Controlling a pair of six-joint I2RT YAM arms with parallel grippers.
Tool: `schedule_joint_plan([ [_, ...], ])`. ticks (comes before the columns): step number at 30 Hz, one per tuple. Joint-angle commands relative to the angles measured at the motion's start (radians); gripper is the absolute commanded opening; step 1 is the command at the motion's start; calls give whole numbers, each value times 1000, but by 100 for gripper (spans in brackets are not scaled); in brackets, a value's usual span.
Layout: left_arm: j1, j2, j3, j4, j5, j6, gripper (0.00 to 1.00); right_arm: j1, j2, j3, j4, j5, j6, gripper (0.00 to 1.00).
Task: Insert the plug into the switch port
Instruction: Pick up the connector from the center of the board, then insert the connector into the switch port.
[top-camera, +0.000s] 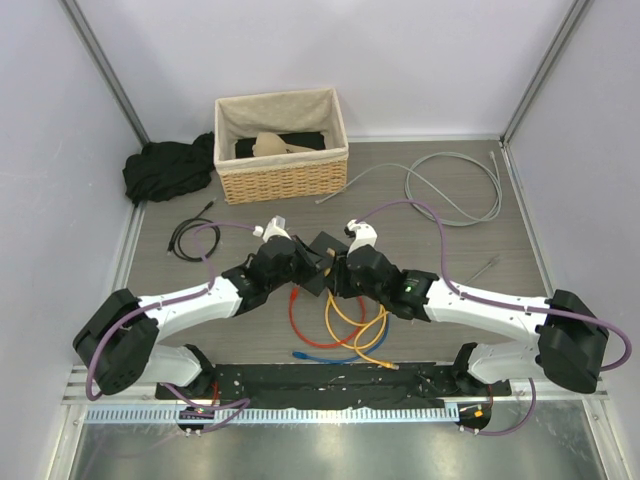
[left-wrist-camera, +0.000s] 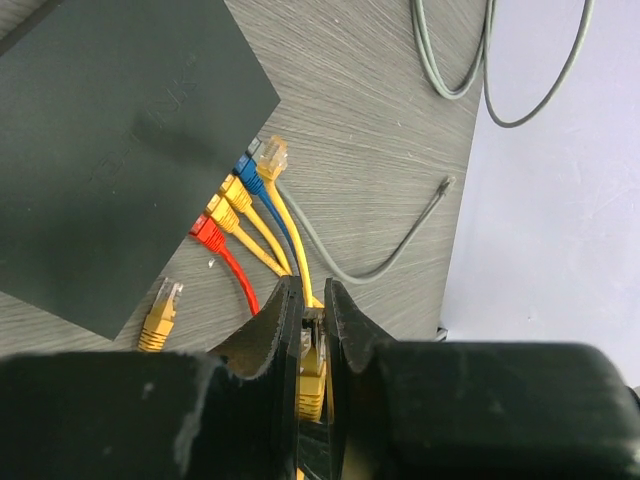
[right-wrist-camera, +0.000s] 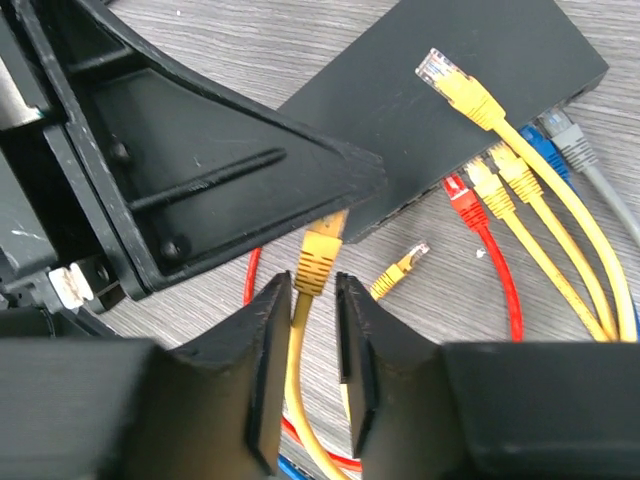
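Observation:
The dark-grey switch (left-wrist-camera: 110, 130) lies on the table; in the top view it (top-camera: 322, 250) sits between my two grippers. Red, yellow, blue and grey plugs sit along its socket edge (right-wrist-camera: 485, 180). One yellow plug (right-wrist-camera: 450, 80) stands loose in the air by the switch, another (right-wrist-camera: 405, 265) lies on the table. My left gripper (left-wrist-camera: 312, 295) is shut on a yellow plug (left-wrist-camera: 312, 365), held well above the table. My right gripper (right-wrist-camera: 312, 285) is open, its fingers straddling that plug's yellow cable (right-wrist-camera: 298, 340) just behind the plug (right-wrist-camera: 320, 255).
A wicker basket (top-camera: 282, 145) stands at the back, with black cloth (top-camera: 165, 170) to its left. A grey cable (top-camera: 455, 185) loops at the back right and a black cable (top-camera: 190, 235) lies at the left. Red and yellow cable loops (top-camera: 340, 320) lie near the arms.

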Motion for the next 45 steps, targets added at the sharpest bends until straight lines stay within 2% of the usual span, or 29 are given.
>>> schedule_joint_plan([
  [1,-8,-25,22,6,-30,2,4,2,8,9,71,18,-3,29],
  [5,-13,-21,24,5,-24,14,4,2,4,3,77,31,-45,12],
  [6,-14,-21,24,3,-23,19,5,2,-1,0,76,37,-58,4],
  [7,-13,-18,22,3,-20,25,8,2,-4,-5,74,37,-72,1],
  [9,-13,-19,25,-6,-18,59,13,1,-19,-18,66,44,-125,1],
  [10,-13,-22,30,-14,-21,71,22,1,-24,-25,59,40,-153,1],
  [12,-9,-35,42,-60,-32,140,32,-1,-25,-38,36,35,-226,1],
  [13,-8,-41,62,-83,-38,174,40,-1,-24,-41,14,20,-252,1],
  [15,3,-59,91,-176,-62,264,49,-2,-18,-52,-10,17,-294,1],
  [16,7,-64,119,-193,-73,293,57,-3,-10,-55,-30,15,-329,1],
  [17,15,-70,131,-263,-90,318,61,-3,-2,-63,-38,23,-346,1],
  [20,58,-87,153,-319,-96,401,70,-6,13,-66,-69,85,-366,1],
  [25,132,-100,154,-362,-61,459,72,-27,-57,4,-145,204,-412,1],
  [30,176,-120,142,-383,-52,476,72,-74,-148,201,-236,299,-559,1],
  [33,193,-131,142,-391,-46,482,72,-137,-148,308,-314,400,-668,1],
  [34,195,-133,140,-391,-44,484,72,-160,-147,331,-346,496,-682,1],
  [37,199,-136,142,-397,-46,490,72,-249,-159,406,-357,601,-736,1],
  [40,201,-130,140,-397,-41,493,72,-294,-157,399,-325,580,-788,1],
  [45,201,-99,139,-385,-21,499,73,-292,-110,247,-231,261,-790,1],
])
